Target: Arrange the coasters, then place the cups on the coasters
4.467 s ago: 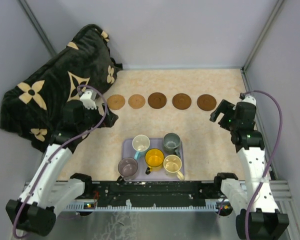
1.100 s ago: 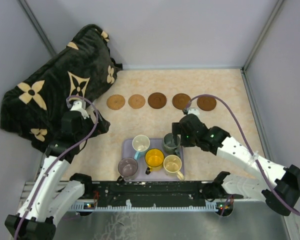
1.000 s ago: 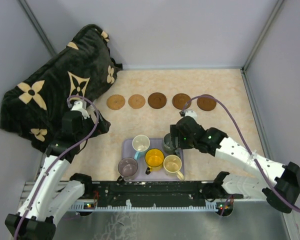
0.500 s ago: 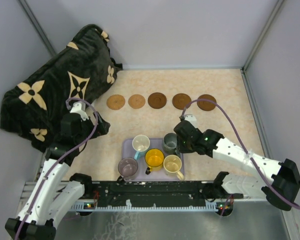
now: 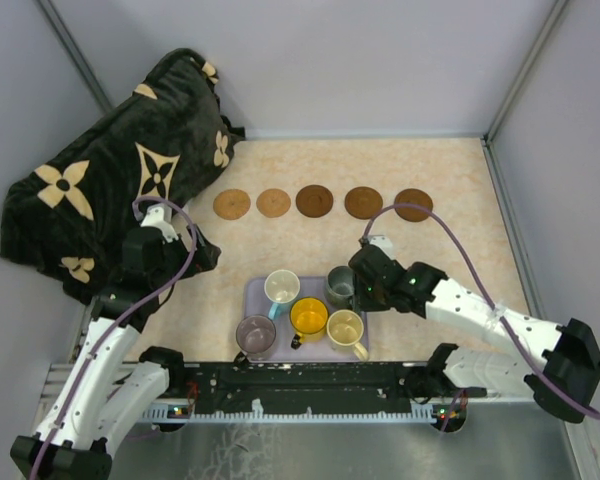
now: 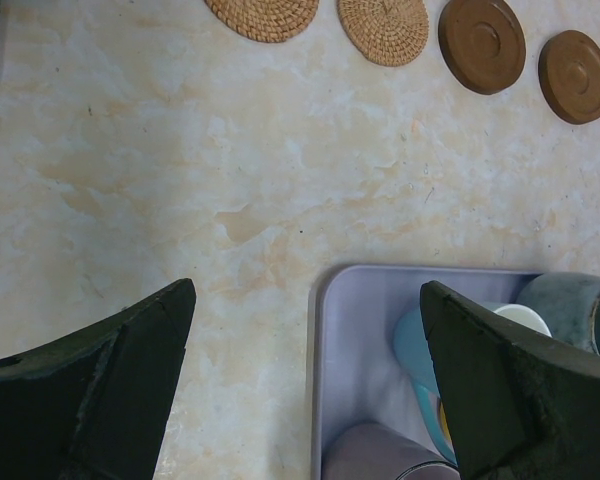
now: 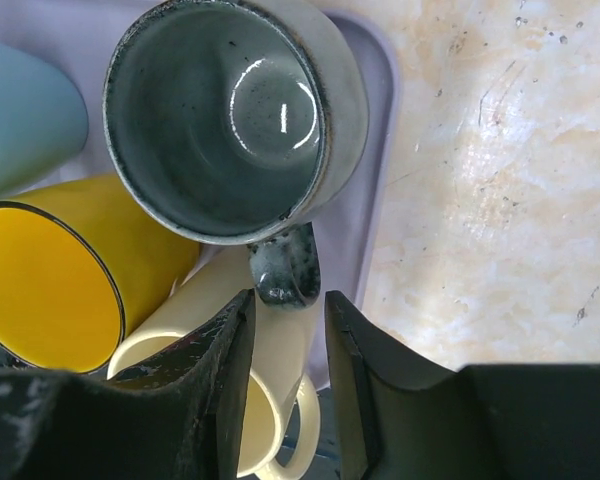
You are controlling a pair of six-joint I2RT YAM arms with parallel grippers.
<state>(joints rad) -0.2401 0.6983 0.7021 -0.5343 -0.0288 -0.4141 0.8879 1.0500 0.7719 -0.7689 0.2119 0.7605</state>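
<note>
- The dark grey-green mug (image 7: 220,120) stands upright in the far right corner of the lavender tray (image 6: 352,345). Its handle (image 7: 285,268) points toward the near side.
- The right hand (image 7: 288,300) is closing on that handle, with one finger to each side. Whether the mug's base is off the tray cannot be told.
- The yellow mug (image 5: 308,317) and the cream mug (image 5: 345,328) sit just beside it, on its near side. The cream one lies partly under the right hand.
- The white mug (image 5: 281,287), with its light blue handle, stands in the tray's far left corner. The purple-grey mug (image 5: 255,333) stands in the near left corner.
- The five coasters (image 5: 314,200) lie in a straight row across the surface (image 6: 180,180), well beyond the tray. The two woven tan ones are at the left and the three darker brown ones at the right. None carries a cup.
- The left hand (image 6: 307,290) hangs above the surface just off the tray's far left corner. Its fingers are spread wide and hold nothing.
- A black blanket (image 5: 110,150) with cream flower shapes is heaped at the far left.
</note>
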